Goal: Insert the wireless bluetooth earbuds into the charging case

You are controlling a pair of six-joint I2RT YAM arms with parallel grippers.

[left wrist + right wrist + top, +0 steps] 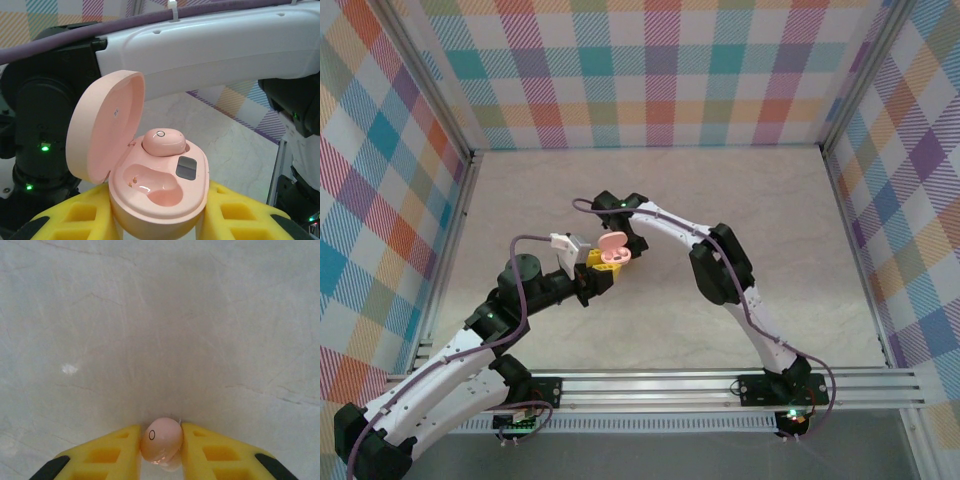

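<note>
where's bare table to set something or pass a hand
Bare table lies between the arms and back wall, and between right arm and right wall. Smaller patch between both arms and the near rail. Crowded at centre, where left gripper holds the charging case up and right gripper is down at an earbud.

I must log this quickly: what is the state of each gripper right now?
Left gripper: closed, holding the open pink charging case.
Right gripper: closed, holding a pink earbud.
</note>
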